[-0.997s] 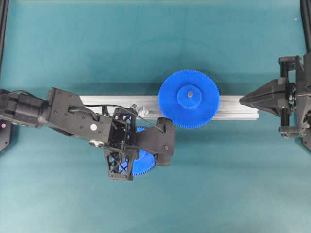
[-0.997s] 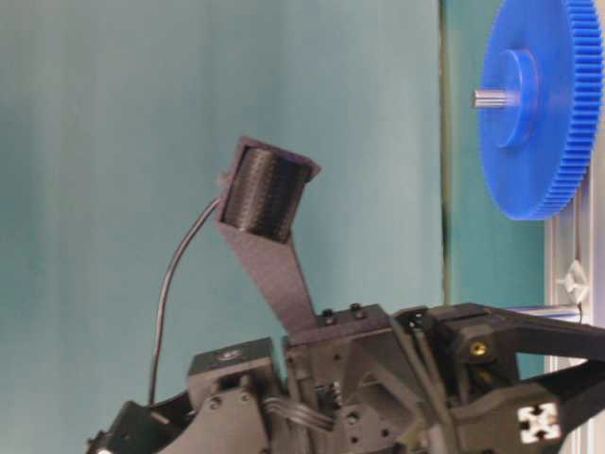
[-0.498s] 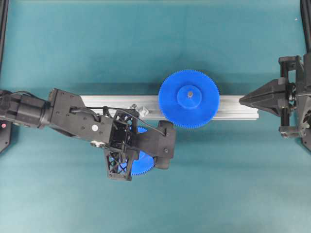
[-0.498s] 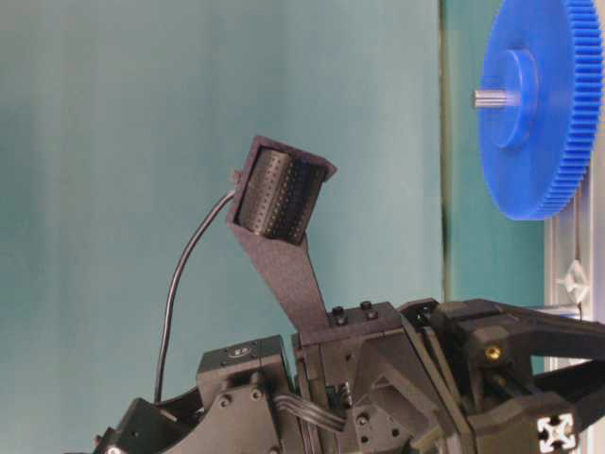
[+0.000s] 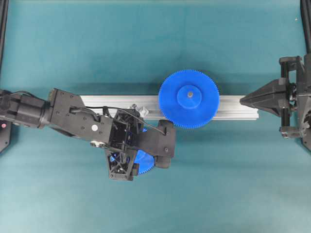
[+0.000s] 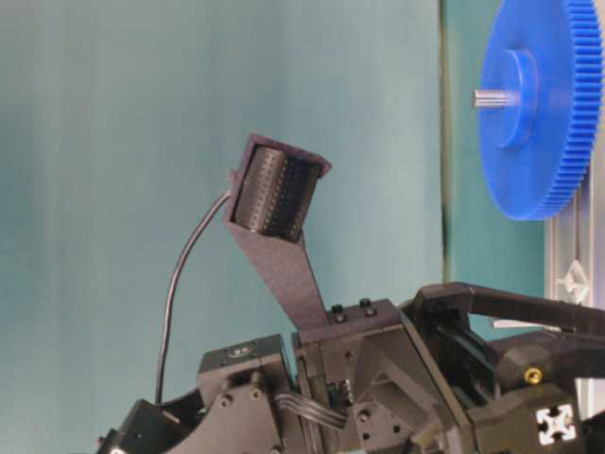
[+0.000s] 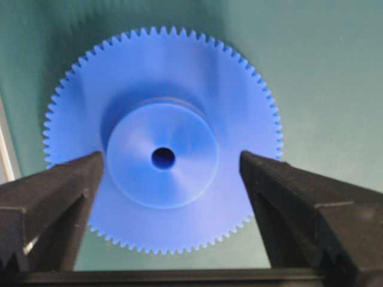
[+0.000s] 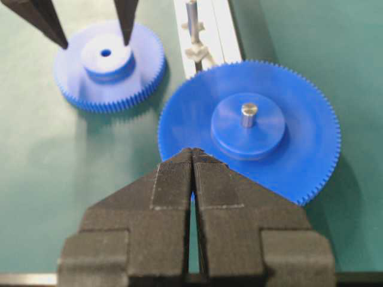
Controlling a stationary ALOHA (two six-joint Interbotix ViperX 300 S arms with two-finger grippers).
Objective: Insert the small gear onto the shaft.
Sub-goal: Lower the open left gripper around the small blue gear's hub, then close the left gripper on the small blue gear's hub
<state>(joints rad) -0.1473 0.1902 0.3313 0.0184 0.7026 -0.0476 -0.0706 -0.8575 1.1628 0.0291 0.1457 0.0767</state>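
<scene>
A small blue plastic gear wheel (image 7: 161,140) with fine teeth and a raised round hub is lying flat on the teal table (image 5: 146,48), just in front of a long silvery aluminium rail (image 5: 233,108). The left hand (image 7: 170,179) is hanging directly over the gear with its two black fingers (image 7: 51,197) spread wide, one on each side of the hub and touching nothing, so it is holding nothing. Just behind the gear, a short thin silvery metal shaft (image 8: 191,18) is standing upright on the rail, bare, with shiny metal fittings at its base. Further along the rail, a wider blue plastic gear (image 5: 188,99) is already sitting on its own grey pin. The right hand (image 8: 192,156) is waiting at the far end of the rail, its two black fingers pressed together and gripping nothing. The small gear is looking light, rigid and smooth, so it is probably a little slippery but in no danger of bending. The hub is looking like the sensible place to grip, since it is tall enough to pinch across, while the toothed rim is thin and lying flat against the table. A level grip is likely to matter, as the dark centre hole is narrow and needs to meet the shaft squarely.
</scene>
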